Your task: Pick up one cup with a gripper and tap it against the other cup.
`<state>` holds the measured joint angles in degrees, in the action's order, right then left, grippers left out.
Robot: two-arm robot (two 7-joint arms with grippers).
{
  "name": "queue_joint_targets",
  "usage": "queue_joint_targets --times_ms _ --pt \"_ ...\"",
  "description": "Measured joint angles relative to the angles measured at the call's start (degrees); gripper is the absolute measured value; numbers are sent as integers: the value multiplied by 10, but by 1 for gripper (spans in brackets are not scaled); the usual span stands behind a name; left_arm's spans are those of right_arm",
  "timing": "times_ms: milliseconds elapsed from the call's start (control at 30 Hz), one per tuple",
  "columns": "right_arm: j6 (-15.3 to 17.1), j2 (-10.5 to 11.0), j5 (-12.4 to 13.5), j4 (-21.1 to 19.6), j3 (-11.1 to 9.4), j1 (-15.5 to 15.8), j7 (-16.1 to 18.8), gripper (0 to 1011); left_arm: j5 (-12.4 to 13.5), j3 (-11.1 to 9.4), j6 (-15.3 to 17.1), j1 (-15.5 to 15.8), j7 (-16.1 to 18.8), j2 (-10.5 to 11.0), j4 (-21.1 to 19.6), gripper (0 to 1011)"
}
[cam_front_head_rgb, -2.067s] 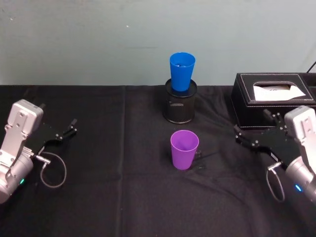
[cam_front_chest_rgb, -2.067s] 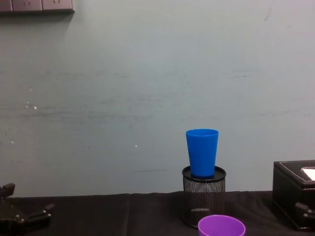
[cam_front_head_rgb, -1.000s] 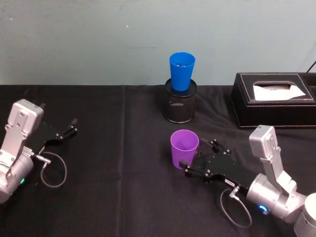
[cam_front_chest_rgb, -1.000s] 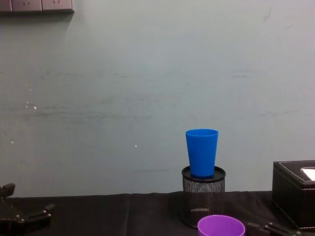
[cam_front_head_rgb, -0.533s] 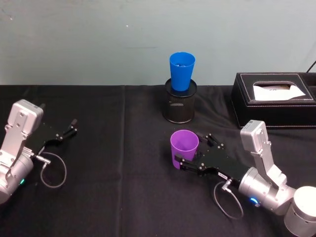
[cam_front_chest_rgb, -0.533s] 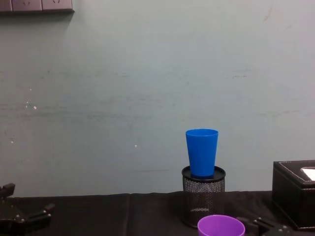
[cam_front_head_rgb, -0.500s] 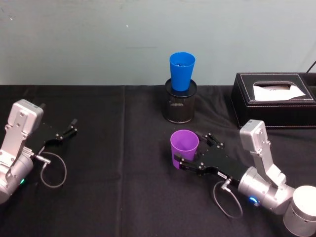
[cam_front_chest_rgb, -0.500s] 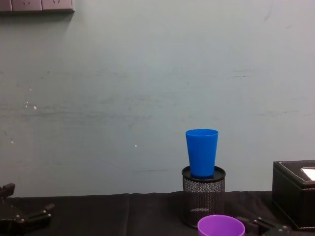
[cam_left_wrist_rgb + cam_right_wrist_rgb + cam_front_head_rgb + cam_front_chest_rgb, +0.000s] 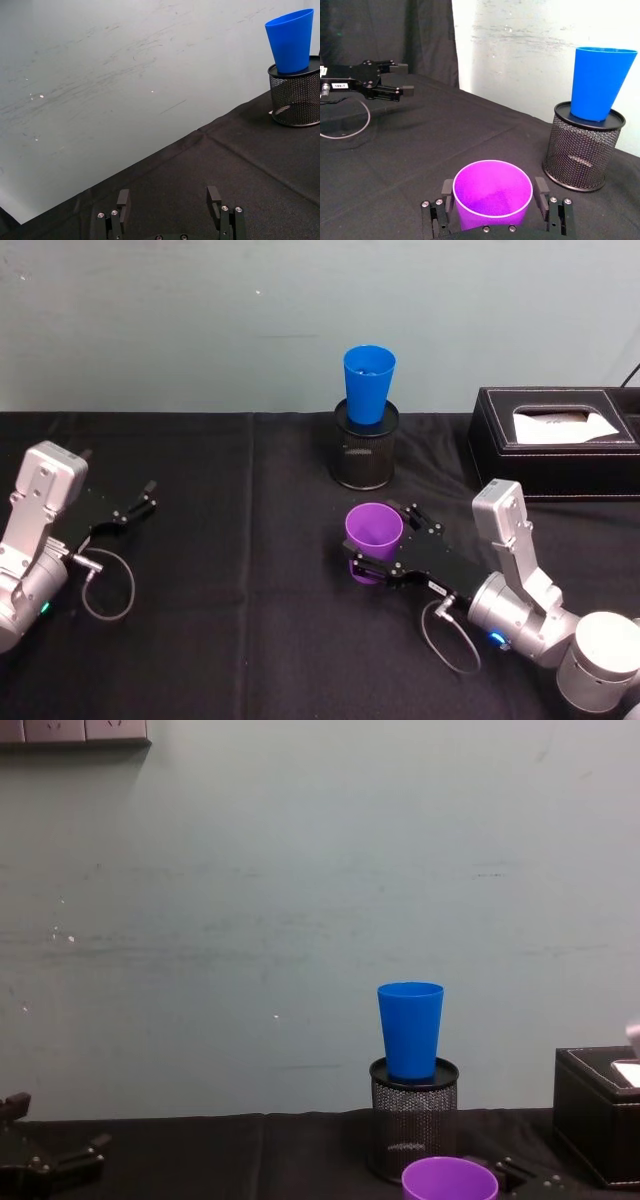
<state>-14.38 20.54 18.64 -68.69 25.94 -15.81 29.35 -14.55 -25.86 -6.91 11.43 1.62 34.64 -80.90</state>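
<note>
From the head camera, looked forward and down from well back over the whole black table [image 9: 250, 660], with the wall [image 9: 150, 320] along the top and the left gripper [image 9: 137, 502] and right gripper [image 9: 370, 535] toward either side. From the chest camera, set lower, looked level across the table at the wall, catching the blue cup [image 9: 410, 1030] and mesh holder [image 9: 414, 1125] side-on and just the purple cup [image 9: 450, 1180] rim at the lower edge. From the left wrist, peered low and tilted past its own gripper toward the far-off blue cup. From the right wrist, sat close above the purple cup, facing blue cup and mesh holder nearby, left gripper well beyond. Shared across all four: blue cup on mesh holder.
</note>
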Motion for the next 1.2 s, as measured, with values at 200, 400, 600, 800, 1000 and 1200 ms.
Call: queue_joint_targets --times_ms 200,400,600,800,1000,1200 --pt "-10 -8 -12 5 -6 0 -1 1003 0 0 0 0 0 0 0 1000" --pt "-10 -7 -12 5 -5 0 -1 1003 0 0 0 0 0 0 0 1000" --pt "-10 -7 -11 6 -5 0 -1 980 0 0 0 0 0 0 0 1000" --pt "-9 -7 -11 6 -5 0 0 863 0 0 0 0 0 0 0 1000" --pt "-9 -7 -11 6 -4 0 -1 778 0 0 0 0 0 0 0 1000" --pt "0 -5 -16 -11 -9 3 -5 756 0 0 0 0 0 0 0 1000"
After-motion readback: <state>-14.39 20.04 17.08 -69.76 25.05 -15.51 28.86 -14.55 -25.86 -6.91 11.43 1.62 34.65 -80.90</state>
